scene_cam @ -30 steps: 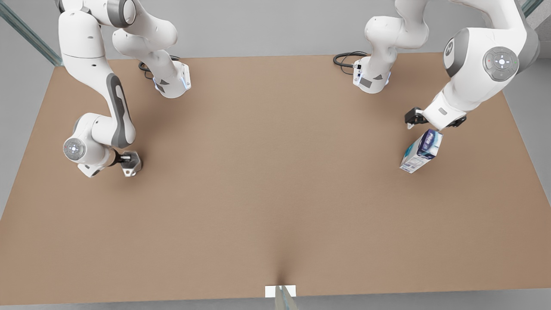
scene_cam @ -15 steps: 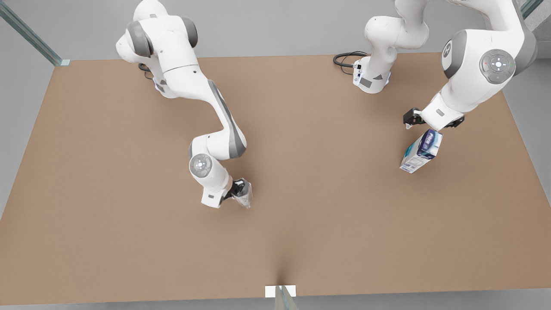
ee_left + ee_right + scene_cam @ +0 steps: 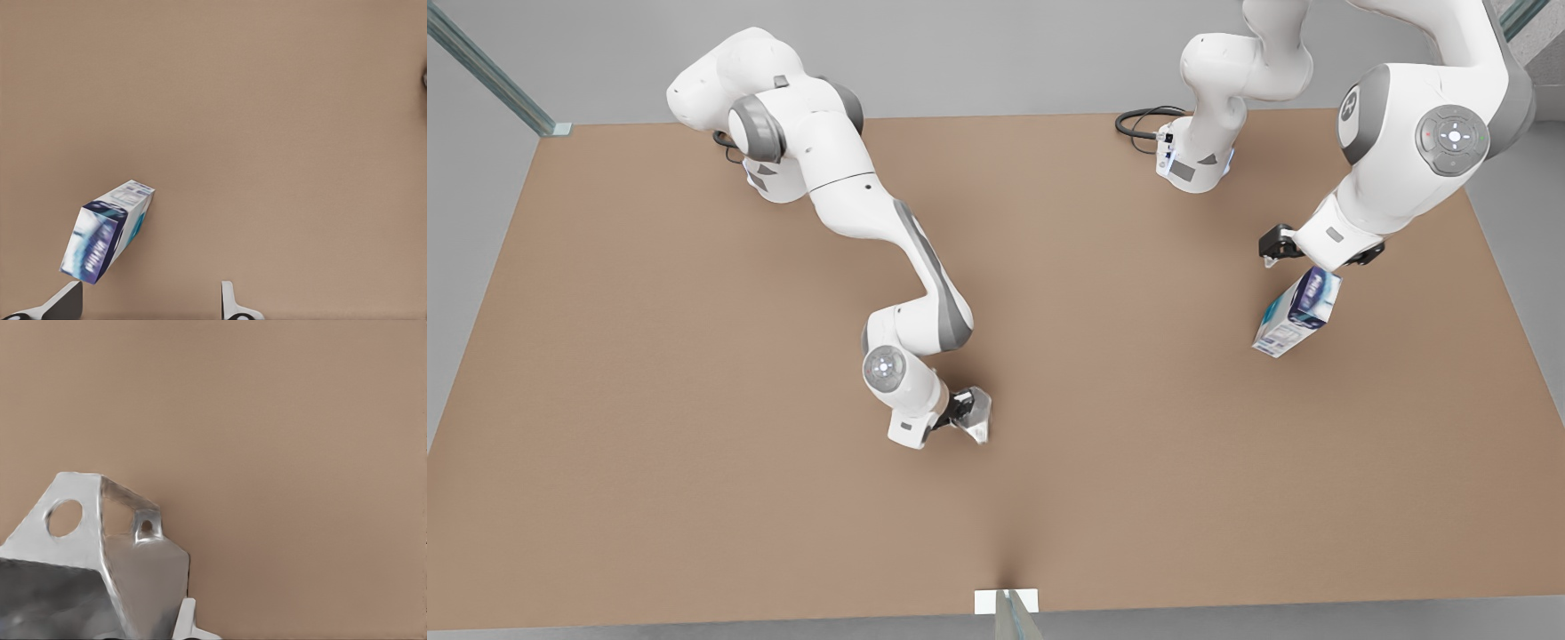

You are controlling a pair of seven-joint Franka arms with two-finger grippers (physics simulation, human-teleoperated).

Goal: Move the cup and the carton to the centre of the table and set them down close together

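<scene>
Two holes, cup (image 3: 100, 553) wall, wrist-side.

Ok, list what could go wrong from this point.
1. The left hand is open, with the carton close to one finger rather than midway between them. Closing may shove or topple it.
2. The right hand grips the cup, which appears tilted over the table. Released like this, it could land on its side.
3. The right arm reaches across the table's centre, so bringing the carton in risks a collision.
</scene>
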